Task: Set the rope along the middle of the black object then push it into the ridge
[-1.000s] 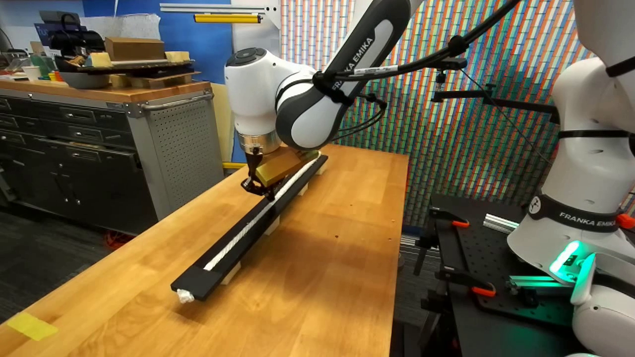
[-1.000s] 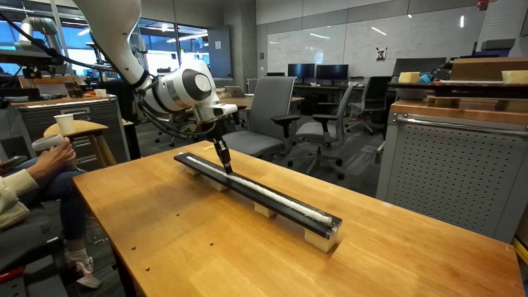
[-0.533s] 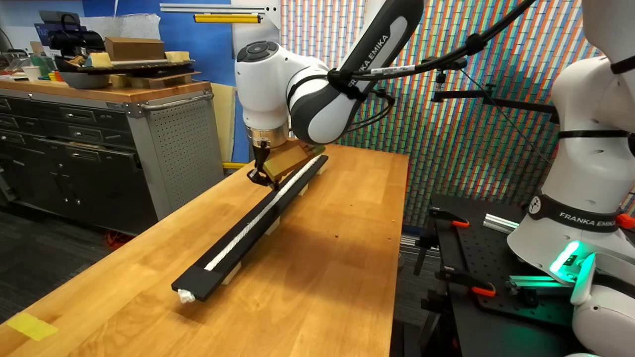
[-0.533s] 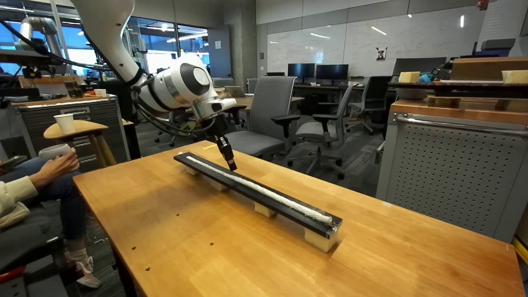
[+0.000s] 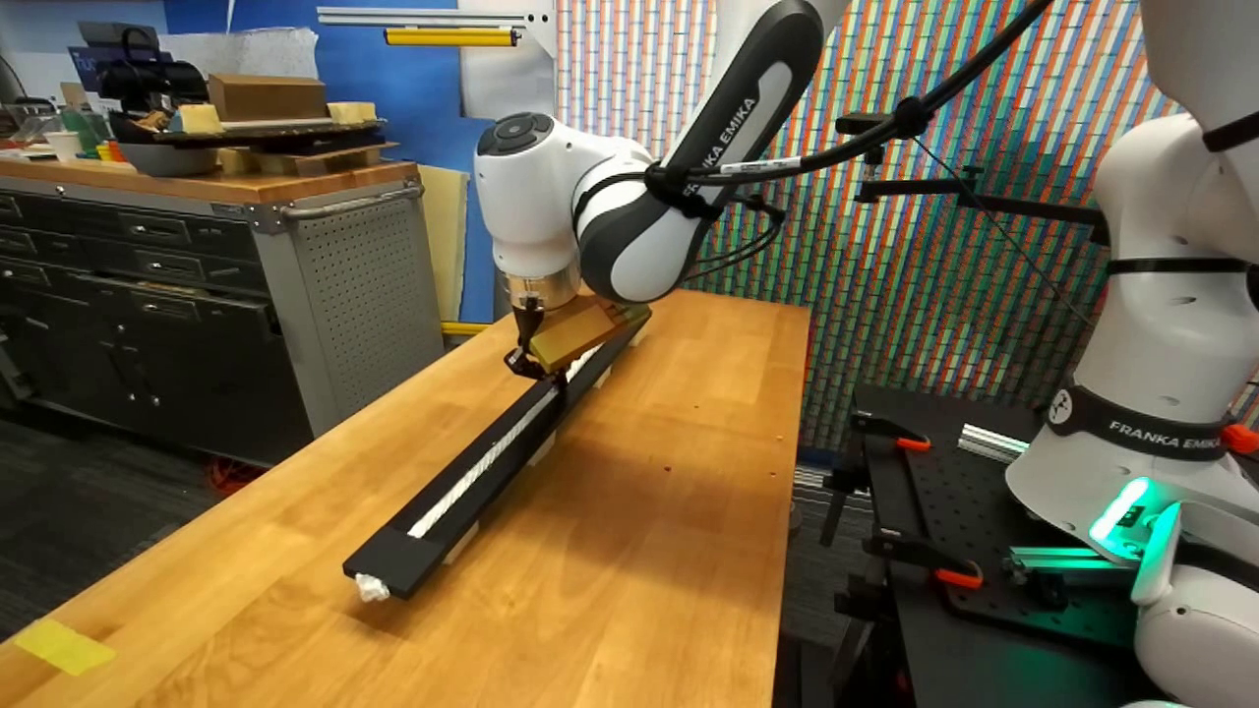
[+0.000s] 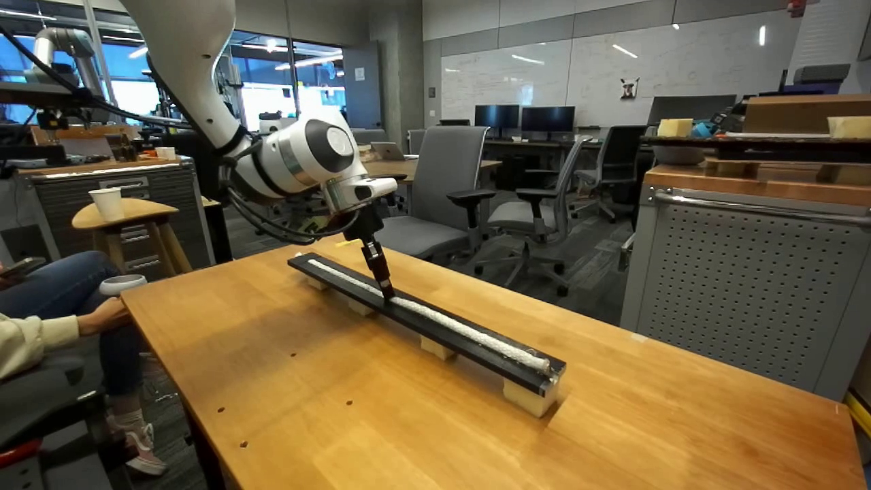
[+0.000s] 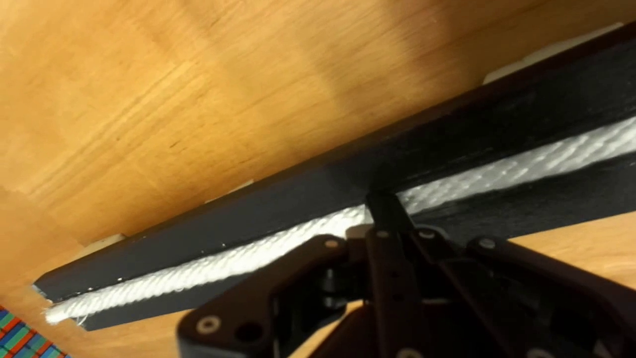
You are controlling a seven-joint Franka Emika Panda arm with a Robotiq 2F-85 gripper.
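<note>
A black bar (image 5: pixel 393 560) (image 6: pixel 469 348) (image 7: pixel 298 199) lies raised above the table. Along its middle runs the white rope (image 5: pixel 477 469) (image 6: pixel 469 331) (image 7: pixel 213 268), covering most of the ridge. In the wrist view the rope left of my fingers looks higher and brighter; on the right it sits lower between black walls. Its frayed end sticks out past the bar at lower left. My gripper (image 5: pixel 559 382) (image 6: pixel 388 296) (image 7: pixel 386 201) is shut, nothing between its fingers, its tips down on the rope and seemingly touching it. The rope directly under the tips is hidden.
Pale blocks (image 6: pixel 531 398) prop the bar above the wooden table (image 6: pixel 286 381). A white wad (image 5: pixel 370 588) hangs at one bar end. Yellow tape (image 5: pixel 64 646) marks the table. A person's hand (image 6: pixel 102 316) is close to the table edge. A grey cabinet (image 6: pixel 742 286) stands beyond.
My shut gripper lifted off the rope, shifted a little along the bar, and came down on the rope again. The bar moved very slightly. The seated person's hand has lowered.
</note>
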